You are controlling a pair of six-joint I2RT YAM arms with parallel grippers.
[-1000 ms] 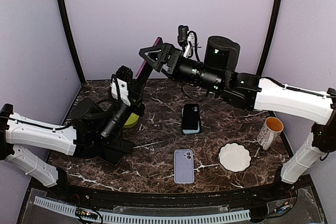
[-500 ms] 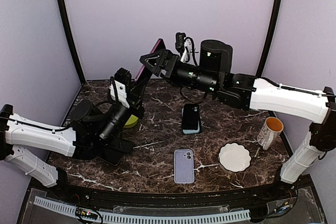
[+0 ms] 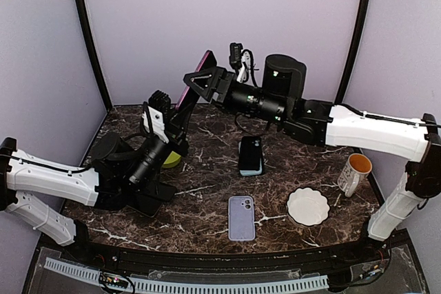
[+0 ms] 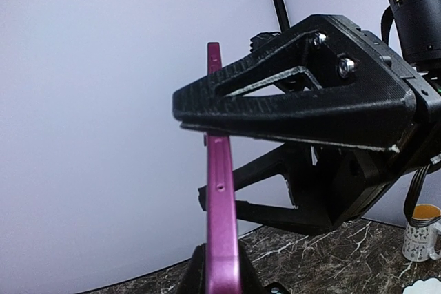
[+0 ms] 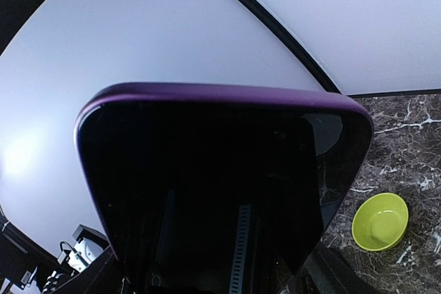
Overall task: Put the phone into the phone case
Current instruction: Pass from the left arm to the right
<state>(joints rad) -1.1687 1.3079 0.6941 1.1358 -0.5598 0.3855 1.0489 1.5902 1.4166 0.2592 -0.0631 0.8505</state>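
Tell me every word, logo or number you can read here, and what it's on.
No text can be read anywhere.
Mug: speckled pattern, too small to tell if it holds letters.
Magenta phone, dark phone, lilac case: no brand mark shows.

Legible text, labels, brands, numbers: none in any view (patterned band on the mug too small to read).

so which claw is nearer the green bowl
Left. The left claw holds the phone by its lower end, just above the green bowl; the right claw sits astride the phone higher up, farther from the bowl.
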